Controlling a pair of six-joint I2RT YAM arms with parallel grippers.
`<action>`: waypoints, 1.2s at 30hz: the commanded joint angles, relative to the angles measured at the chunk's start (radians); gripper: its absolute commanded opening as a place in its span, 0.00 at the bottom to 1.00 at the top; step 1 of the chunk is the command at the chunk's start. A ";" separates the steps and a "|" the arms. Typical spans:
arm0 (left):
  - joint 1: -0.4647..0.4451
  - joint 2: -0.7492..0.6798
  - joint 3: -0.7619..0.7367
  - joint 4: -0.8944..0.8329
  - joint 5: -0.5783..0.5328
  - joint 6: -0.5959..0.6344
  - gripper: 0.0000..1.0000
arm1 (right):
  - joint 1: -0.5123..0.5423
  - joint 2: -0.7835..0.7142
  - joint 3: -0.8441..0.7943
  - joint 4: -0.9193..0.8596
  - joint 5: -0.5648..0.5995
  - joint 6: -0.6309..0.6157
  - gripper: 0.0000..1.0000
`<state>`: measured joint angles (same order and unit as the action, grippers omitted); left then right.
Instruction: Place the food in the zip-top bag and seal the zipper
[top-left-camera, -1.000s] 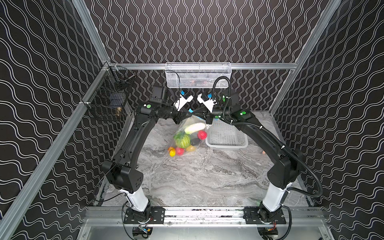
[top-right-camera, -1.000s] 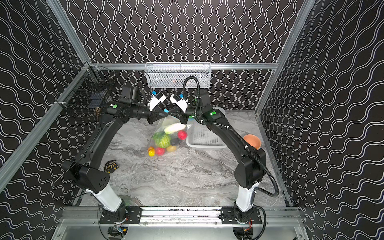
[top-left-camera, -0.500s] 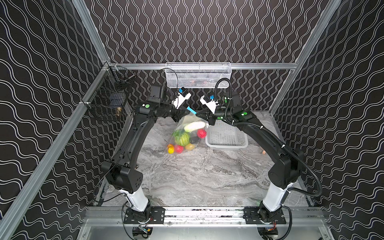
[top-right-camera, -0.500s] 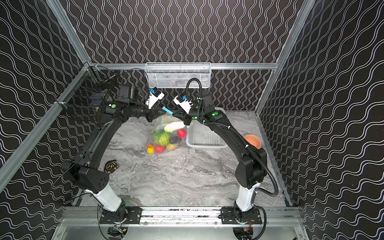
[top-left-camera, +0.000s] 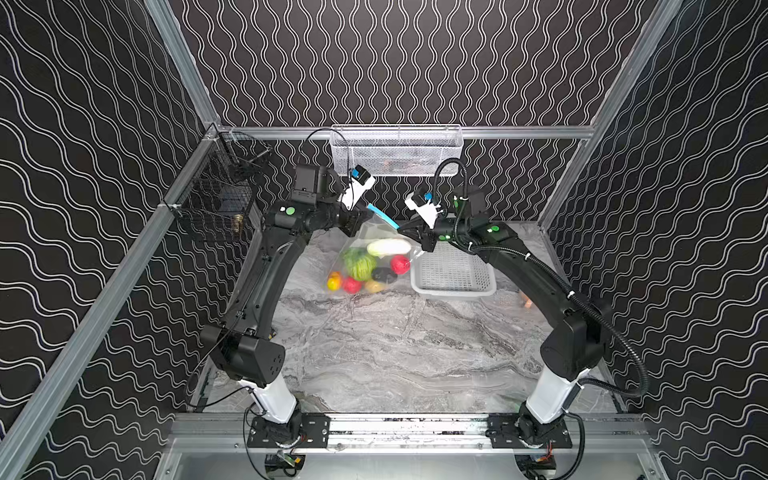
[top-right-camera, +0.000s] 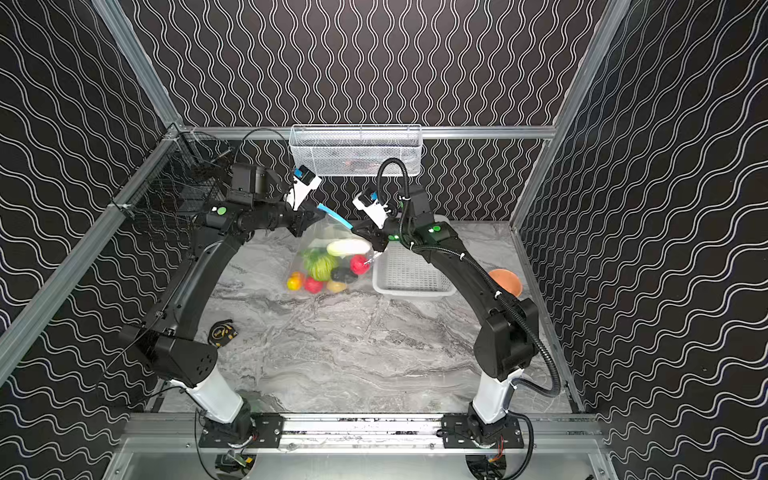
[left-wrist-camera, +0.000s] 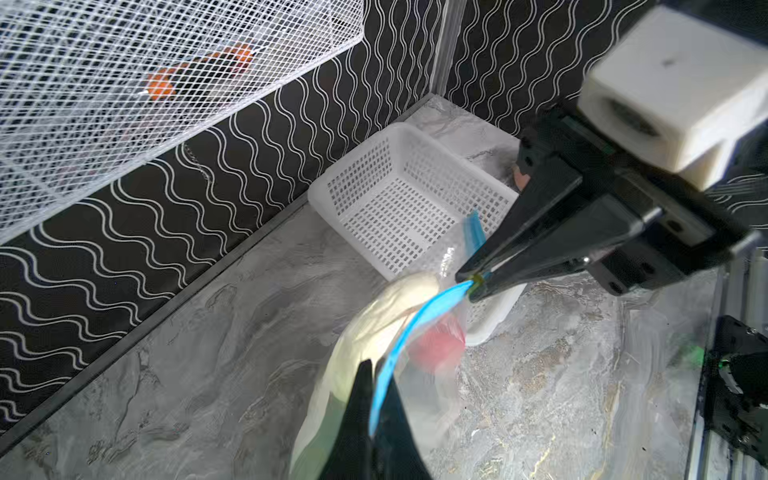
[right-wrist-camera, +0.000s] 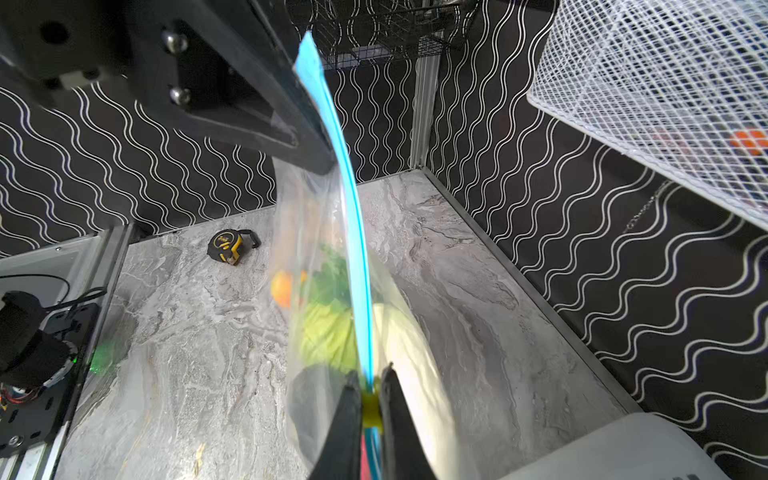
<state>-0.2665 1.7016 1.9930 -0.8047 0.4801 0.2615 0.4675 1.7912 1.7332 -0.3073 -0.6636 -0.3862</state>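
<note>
All the food (top-left-camera: 359, 266) is in the zip-top bag (top-right-camera: 324, 235), hanging below the jaws by its zipper (top-left-camera: 382, 216): your left gripper (left-wrist-camera: 372, 368) pinches one end, your right gripper (right-wrist-camera: 370, 384) clamps the yellow slider (right-wrist-camera: 371, 409). Between them the strip looks sealed. About half the zipper, past the right jaws, seems left, with the white basket (top-left-camera: 455, 291) close beneath.

Grey marbled tabletop (top-left-camera: 395, 353), walled on three sides. Lying on it: a white perforated basket (top-left-camera: 453, 274) at the back, right of centre, near the rear wall; an orange bowl (top-right-camera: 505, 280) by the right edge, partly hidden; a black-and-yellow tape measure (top-right-camera: 222, 332) on the left. The zip-top bag (top-left-camera: 376, 237) hangs just beside the basket; whether its bottom touches the surface cannot be confirmed.
</note>
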 joint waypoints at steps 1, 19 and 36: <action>0.012 -0.006 0.005 0.116 -0.083 -0.031 0.00 | -0.006 -0.013 -0.016 -0.073 0.045 -0.020 0.06; 0.034 0.023 0.044 0.124 -0.143 -0.071 0.00 | -0.025 -0.100 -0.151 -0.025 0.094 -0.004 0.06; 0.049 0.031 0.055 0.122 -0.133 -0.076 0.00 | -0.072 -0.185 -0.300 0.004 0.112 0.022 0.06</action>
<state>-0.2264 1.7386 2.0369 -0.7712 0.3904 0.2047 0.4019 1.6211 1.4464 -0.2703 -0.5777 -0.3740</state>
